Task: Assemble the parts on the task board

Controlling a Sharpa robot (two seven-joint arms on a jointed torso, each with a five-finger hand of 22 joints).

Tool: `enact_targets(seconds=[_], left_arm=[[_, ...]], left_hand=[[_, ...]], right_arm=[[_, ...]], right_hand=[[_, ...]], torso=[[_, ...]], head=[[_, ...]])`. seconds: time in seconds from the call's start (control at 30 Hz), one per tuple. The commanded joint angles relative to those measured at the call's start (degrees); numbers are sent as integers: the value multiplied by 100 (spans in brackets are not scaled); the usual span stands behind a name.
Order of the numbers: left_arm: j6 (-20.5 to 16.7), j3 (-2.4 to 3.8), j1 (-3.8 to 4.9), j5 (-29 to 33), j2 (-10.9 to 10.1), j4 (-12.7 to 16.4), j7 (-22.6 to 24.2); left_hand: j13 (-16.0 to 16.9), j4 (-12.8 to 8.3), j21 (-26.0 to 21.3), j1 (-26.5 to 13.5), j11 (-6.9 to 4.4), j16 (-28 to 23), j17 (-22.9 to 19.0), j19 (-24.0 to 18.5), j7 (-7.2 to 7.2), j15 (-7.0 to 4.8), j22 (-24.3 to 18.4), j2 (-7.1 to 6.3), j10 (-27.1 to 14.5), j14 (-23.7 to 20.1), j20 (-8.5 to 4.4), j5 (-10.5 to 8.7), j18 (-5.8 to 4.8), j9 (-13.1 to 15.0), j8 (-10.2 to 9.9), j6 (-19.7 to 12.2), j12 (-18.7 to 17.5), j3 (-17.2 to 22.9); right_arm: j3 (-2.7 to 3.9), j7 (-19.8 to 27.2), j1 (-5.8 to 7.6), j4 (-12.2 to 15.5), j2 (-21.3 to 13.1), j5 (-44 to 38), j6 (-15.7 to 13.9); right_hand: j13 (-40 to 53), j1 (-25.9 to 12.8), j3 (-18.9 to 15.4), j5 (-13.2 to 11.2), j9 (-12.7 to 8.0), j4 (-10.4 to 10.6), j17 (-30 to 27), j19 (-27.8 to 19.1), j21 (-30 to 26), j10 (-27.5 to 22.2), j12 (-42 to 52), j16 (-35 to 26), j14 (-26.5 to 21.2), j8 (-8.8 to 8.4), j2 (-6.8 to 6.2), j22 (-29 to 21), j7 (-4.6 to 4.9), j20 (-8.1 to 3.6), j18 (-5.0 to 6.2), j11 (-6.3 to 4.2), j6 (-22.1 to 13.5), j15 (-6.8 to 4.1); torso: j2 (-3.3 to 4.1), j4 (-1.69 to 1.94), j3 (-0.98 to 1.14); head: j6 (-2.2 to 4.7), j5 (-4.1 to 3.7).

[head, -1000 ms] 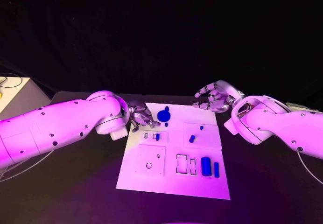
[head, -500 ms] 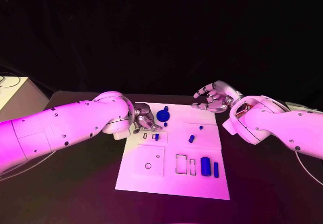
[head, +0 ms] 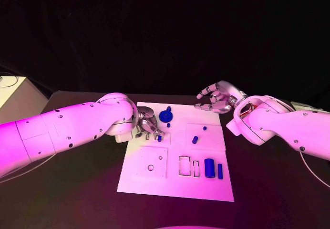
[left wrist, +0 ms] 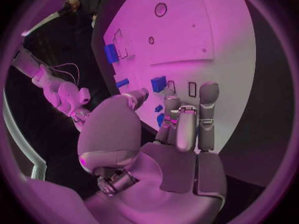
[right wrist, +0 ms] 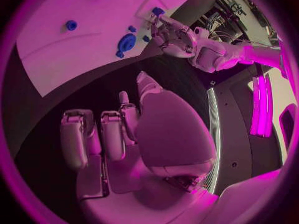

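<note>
The white task board lies in the middle of the black table. On it are a blue round disc, a small blue piece, and a blue cylinder beside a thin blue bar. My left hand hovers over the board's far left corner with its fingers stretched out and nothing in them. Just past them is a blue block beside small slots. My right hand hangs open above the table beyond the board's far right corner. Its palm is empty.
A pale box stands at the table's left edge. The right wrist view looks across the board with the disc on it to my left hand.
My left hand has shifted a little along the board's far left part, toward the small slots. The right hand has barely moved.
</note>
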Motion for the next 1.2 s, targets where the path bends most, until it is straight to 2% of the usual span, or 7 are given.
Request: enact_targets(seconds=[0.03,0.23,0.47,0.67,0.7,0.93,1.2], left_arm=[[213,-3,3,-22,18,3,-10],[281,-11,2,-10,27,1,-12],[313,-16,-2,9,27,4,-13],[350,-19,-4,39,24,18,-11],[358,-19,-4,47,23,21,-10],[417,-21,-6,125,31,25,-4],[419,-22,-7,152,37,5,1]], left_hand=[[-1,-18,4,22,-1,-28,2,-19,12,-22,0,52,-40,-6,-35,-13,-71,8,10,-31,-33,-23],[-17,-25,7,77,0,-22,19,-19,12,-22,4,76,-51,-2,-33,-11,-72,27,12,-39,-42,-16],[-20,-31,11,142,-1,-18,28,-17,11,-21,10,95,-52,0,-31,-10,-73,49,15,-46,-44,-5],[-59,-52,10,349,-8,-27,11,-30,4,-25,-3,133,-73,-13,-32,-8,-70,110,28,-54,-62,69],[-132,-83,4,479,-18,-32,1,-41,-9,-34,-16,159,-130,-20,-34,-7,-66,127,24,-66,-108,164],[-198,-88,8,733,-31,-38,0,-58,-20,-46,-22,122,-160,-28,-45,-6,-65,202,25,-64,-147,474],[-195,-86,10,741,-32,-33,12,-56,-20,-46,-18,118,-156,-24,-46,-9,-66,208,26,-62,-145,493]], right_arm=[[2,0,1,-1,9,-11,103],[2,-6,1,-10,29,-12,113],[2,-11,0,-18,49,-12,126],[2,-32,0,-24,62,-12,149],[2,-36,0,-25,64,-12,151],[2,-49,0,-30,83,-12,169],[2,-55,0,-38,97,-12,179]], right_hand=[[368,-40,-3,9,-8,22,935,403,-30,-33,-27,-1,452,-7,12,1222,0,19,78,-20,-27,24],[368,-40,-3,9,-8,22,935,403,-30,-33,-27,-1,452,-7,12,1222,0,19,78,-20,-27,24],[365,-49,-4,0,-9,23,939,404,-28,-37,-31,1,453,-7,15,1223,0,20,78,-19,-29,25],[368,-55,-4,-8,-10,23,941,405,-26,-34,-26,2,454,-7,20,1224,1,20,77,-19,-30,26],[368,-55,-4,-8,-10,23,941,405,-26,-34,-26,2,454,-7,20,1224,1,20,77,-19,-30,26],[365,-57,-3,-11,-11,22,937,402,-31,-36,-30,0,452,-7,25,1221,1,20,78,-19,-30,26],[366,-62,3,-16,-12,21,938,402,-32,-35,-28,0,453,-7,38,1221,2,21,79,-19,-31,27]], torso=[[-2,2,6],[-11,17,3],[-10,9,6],[-4,6,6],[-1,7,5],[1,13,7],[1,12,10]], head=[[-22,-11],[-40,-5],[-44,2],[-57,10],[-56,10],[-62,5],[-69,11]])
